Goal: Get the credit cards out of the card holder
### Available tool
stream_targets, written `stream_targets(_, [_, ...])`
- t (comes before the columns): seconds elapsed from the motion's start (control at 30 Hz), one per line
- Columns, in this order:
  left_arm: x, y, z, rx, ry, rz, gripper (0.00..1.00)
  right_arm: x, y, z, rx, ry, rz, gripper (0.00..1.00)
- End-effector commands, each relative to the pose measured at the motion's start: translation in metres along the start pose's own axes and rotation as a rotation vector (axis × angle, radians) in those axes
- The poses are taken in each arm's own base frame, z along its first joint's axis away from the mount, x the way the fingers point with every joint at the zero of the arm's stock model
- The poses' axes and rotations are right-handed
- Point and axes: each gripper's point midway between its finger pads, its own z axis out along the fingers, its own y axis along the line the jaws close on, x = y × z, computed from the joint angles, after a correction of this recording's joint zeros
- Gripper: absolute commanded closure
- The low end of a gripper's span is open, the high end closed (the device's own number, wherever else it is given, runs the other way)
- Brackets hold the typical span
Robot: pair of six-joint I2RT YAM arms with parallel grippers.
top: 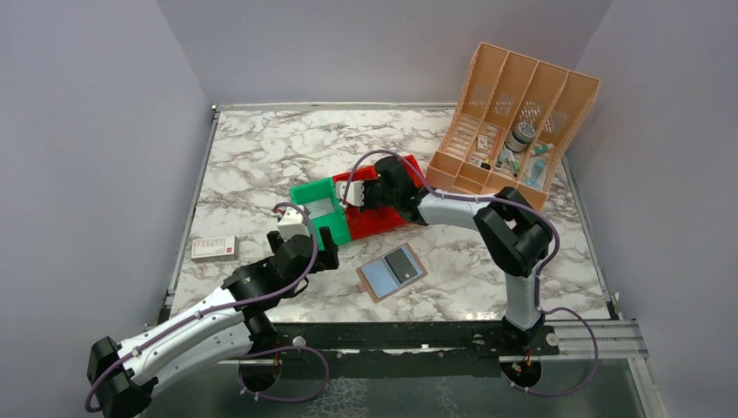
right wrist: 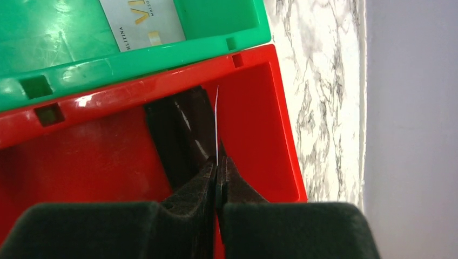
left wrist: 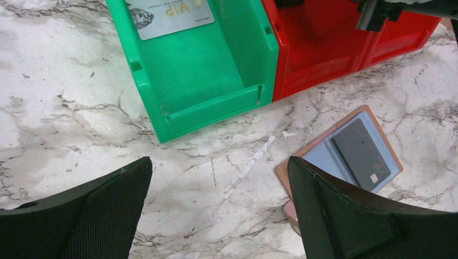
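Card holder [top: 392, 272]: open flat on desk [top: 261, 148], near side of the bins; dark grey card [left wrist: 361, 154] in its right pocket.
Pale VIP card [left wrist: 170, 16]: lying in green bin [left wrist: 210, 110].
Right fingers [right wrist: 208, 189]: pressed together, pinching a thin card [right wrist: 217, 118] edge-on over red bin [right wrist: 135, 91].
Left fingers [left wrist: 97, 216]: spread, holding nothing, above desk left of the holder.

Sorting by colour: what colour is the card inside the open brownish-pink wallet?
Dark grey thin plastic card; clearest in the left wrist view.

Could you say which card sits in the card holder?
The dark grey card; the pale VIP card lies in the green bin; the right gripper pinches a third card.
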Motion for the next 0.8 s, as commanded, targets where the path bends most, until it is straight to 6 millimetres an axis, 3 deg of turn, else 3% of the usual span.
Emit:
stream_targets(0.0, [-0.007, -0.002, -0.003, 0.015, -0.013, 0.012, 0.01, 0.004, 0.000, 0.014, 0.003, 0.051, -0.061, 0.99])
stream_targets(0.17, [-0.005, -0.004, -0.004, 0.031, -0.004, 0.027, 0.01, 0.011, 0.013, 0.021, -0.023, 0.079, -0.079, 0.96])
stream_targets(0.43, [-0.005, -0.005, -0.004, 0.039, -0.008, 0.015, 0.01, 0.015, 0.016, 0.014, -0.030, 0.095, -0.091, 0.78])
stream_targets(0.57, [-0.007, -0.005, -0.004, 0.038, -0.015, 0.004, 0.01, 0.010, 0.014, 0.011, -0.032, 0.085, -0.075, 0.46])
stream_targets(0.77, [-0.014, -0.006, -0.009, 0.066, -0.059, -0.049, 0.01, 0.003, 0.007, 0.007, 0.002, 0.063, -0.045, 0.41])
